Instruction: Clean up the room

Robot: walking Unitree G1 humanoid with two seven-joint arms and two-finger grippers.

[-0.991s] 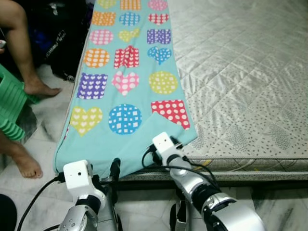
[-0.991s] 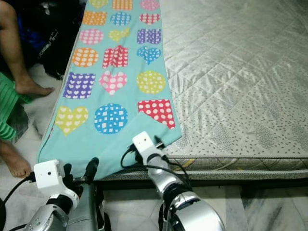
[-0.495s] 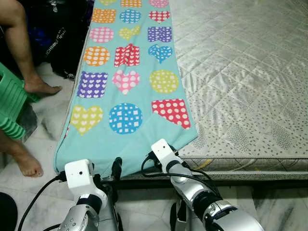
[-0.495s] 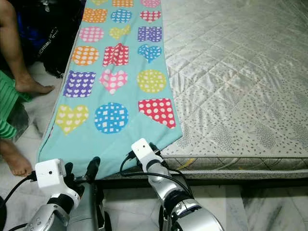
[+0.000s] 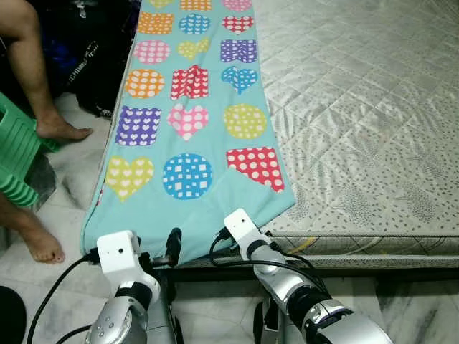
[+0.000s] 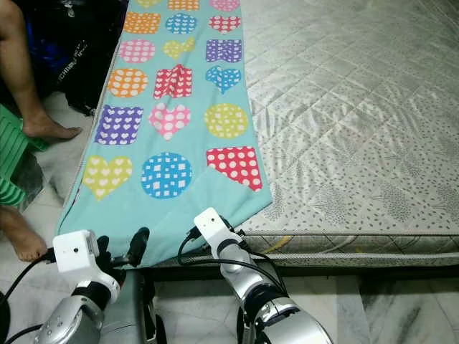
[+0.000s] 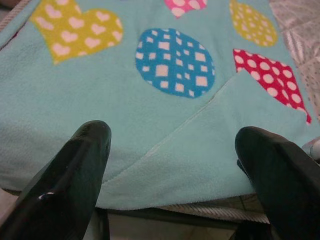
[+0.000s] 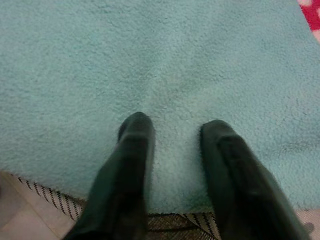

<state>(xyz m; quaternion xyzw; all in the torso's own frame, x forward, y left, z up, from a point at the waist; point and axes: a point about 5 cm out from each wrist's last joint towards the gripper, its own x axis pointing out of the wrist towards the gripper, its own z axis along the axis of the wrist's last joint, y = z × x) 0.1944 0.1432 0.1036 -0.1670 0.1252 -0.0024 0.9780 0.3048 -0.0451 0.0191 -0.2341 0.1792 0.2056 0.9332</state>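
Right hand [image 8: 172, 135] sits at the near hem of the turquoise fleece blanket printed with dotted hearts, circles and squares [image 5: 190, 136], and it has slid back towards the robot since a second ago, when its white wrist block lay further up on the cloth beside the red dotted patch; now that block [image 5: 235, 223] is right at the blanket's edge. In the wrist view its two black fingers [image 8: 132, 165] stand a little apart, tips resting on the fleece, with cloth showing between them, nothing pinched that I can see. The folded-over corner by the red patch looks as it did before.

Left hand [image 7: 175, 165] waits off the near left corner of the blanket, fingers spread wide, holding nothing; its fingertip [image 5: 173, 242] pokes up just above the hem, much where it was half a second ago, though the white wrist block [image 5: 118, 251] has shifted slightly.

The blanket runs as a long strip up the left side of the grey quilted mattress [image 5: 358, 107], its left border hanging over the bed's side towards the pale marble floor [image 5: 64, 201]. The near end drapes just over the mattress front.

To the left, a person's bare foot [image 5: 61, 130] rests on the floor beside a green plastic stool [image 5: 16, 161], another foot [image 5: 37, 244] nearer the robot; both unmoved
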